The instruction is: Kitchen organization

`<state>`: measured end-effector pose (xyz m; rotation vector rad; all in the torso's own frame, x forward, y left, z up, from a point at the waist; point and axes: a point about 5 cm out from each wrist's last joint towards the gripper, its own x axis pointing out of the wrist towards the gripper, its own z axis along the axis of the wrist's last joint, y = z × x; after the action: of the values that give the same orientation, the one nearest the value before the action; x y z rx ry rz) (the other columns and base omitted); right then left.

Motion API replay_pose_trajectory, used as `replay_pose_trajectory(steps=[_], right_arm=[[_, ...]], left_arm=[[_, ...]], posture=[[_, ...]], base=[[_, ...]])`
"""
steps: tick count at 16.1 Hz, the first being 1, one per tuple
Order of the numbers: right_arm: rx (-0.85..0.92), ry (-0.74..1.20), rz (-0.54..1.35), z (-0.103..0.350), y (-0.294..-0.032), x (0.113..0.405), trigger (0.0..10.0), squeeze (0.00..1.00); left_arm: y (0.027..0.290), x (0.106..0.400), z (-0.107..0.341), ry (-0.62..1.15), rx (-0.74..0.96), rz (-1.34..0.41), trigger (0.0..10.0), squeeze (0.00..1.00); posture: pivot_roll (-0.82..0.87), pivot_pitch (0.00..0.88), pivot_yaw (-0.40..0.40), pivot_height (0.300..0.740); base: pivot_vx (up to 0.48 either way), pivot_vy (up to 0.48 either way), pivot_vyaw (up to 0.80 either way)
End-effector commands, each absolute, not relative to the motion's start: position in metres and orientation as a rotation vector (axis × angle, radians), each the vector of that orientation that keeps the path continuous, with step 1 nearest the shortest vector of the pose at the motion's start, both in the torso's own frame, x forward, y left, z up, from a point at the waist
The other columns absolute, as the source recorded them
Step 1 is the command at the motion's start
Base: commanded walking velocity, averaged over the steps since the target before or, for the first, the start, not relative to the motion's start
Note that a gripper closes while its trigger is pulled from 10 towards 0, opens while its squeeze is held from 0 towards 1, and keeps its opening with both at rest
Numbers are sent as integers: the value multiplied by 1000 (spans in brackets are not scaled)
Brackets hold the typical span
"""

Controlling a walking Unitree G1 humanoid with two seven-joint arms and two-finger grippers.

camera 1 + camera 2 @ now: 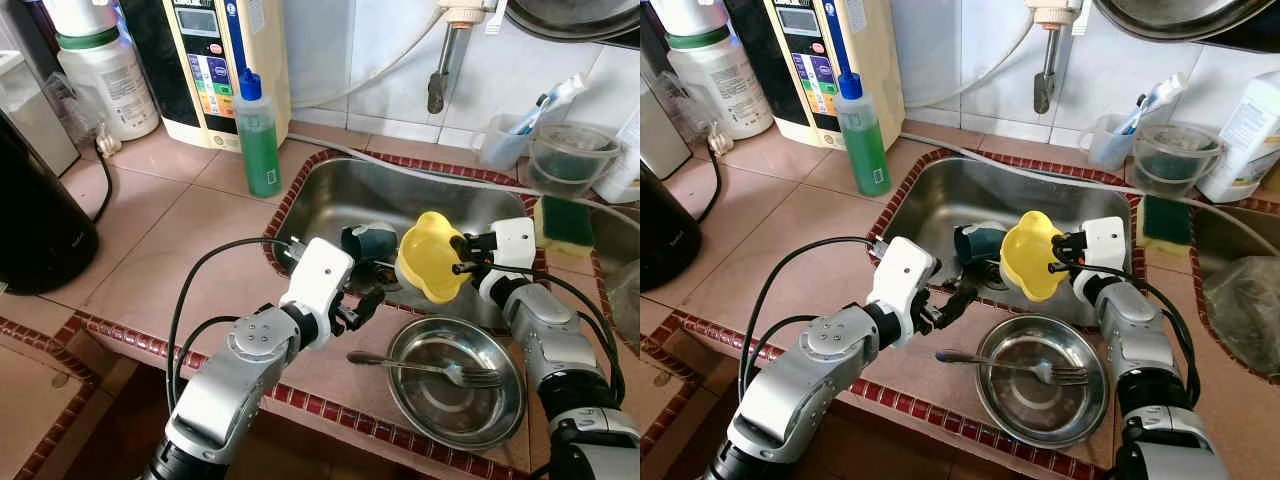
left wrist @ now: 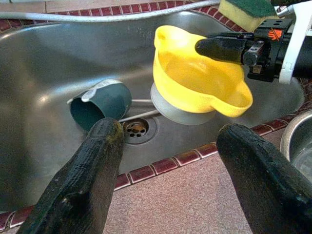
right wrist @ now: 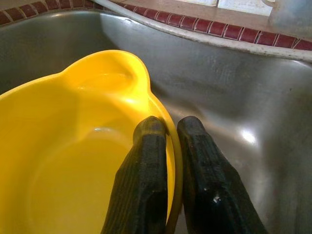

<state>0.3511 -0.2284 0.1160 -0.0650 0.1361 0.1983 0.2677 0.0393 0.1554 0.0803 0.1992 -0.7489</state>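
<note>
Right gripper (image 3: 165, 127): clamped on the rim of the yellow bowl (image 1: 428, 256), one finger inside, one outside, holding it tilted above the sink (image 1: 330, 190).
Yellow bowl: lifted over the sink's middle.
Left gripper (image 2: 168, 146): fingers spread wide, nothing between them, hovering over the counter at the sink's front edge.
Teal cup (image 1: 368, 242): lying on its side in the sink, beside the drain.
Steel bowl (image 1: 456, 381): on the counter in front of the sink, a fork (image 1: 430, 368) lying across it.
Green bottle (image 1: 257, 134): upright on the counter, left of the sink.
Sponge (image 1: 566, 222): at the sink's right rim.
</note>
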Motion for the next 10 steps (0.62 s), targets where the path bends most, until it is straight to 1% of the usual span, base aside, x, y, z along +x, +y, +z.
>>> replay_pose_trajectory(steps=[1, 2, 3, 10], right_arm=[[-34, 150, 200, 114, -228, 352, 10000, 0], [-19, 156, 197, 114, -229, 352, 10000, 824], [-15, 155, 196, 114, -229, 352, 10000, 1000], [-4, 111, 199, 122, -231, 355, 10000, 1000]], left_arm=[[39, 267, 153, 213, 89, -746, 10000, 0], [39, 267, 154, 211, 89, -747, 10000, 0], [39, 267, 154, 211, 89, -747, 10000, 0], [38, 269, 156, 201, 89, -747, 10000, 0]], posture=[[-51, 99, 68, 740], [-51, 98, 68, 740], [-51, 97, 68, 740], [-49, 94, 64, 740]], base=[[0, 0, 0], [0, 0, 0], [0, 0, 0], [0, 0, 0]])
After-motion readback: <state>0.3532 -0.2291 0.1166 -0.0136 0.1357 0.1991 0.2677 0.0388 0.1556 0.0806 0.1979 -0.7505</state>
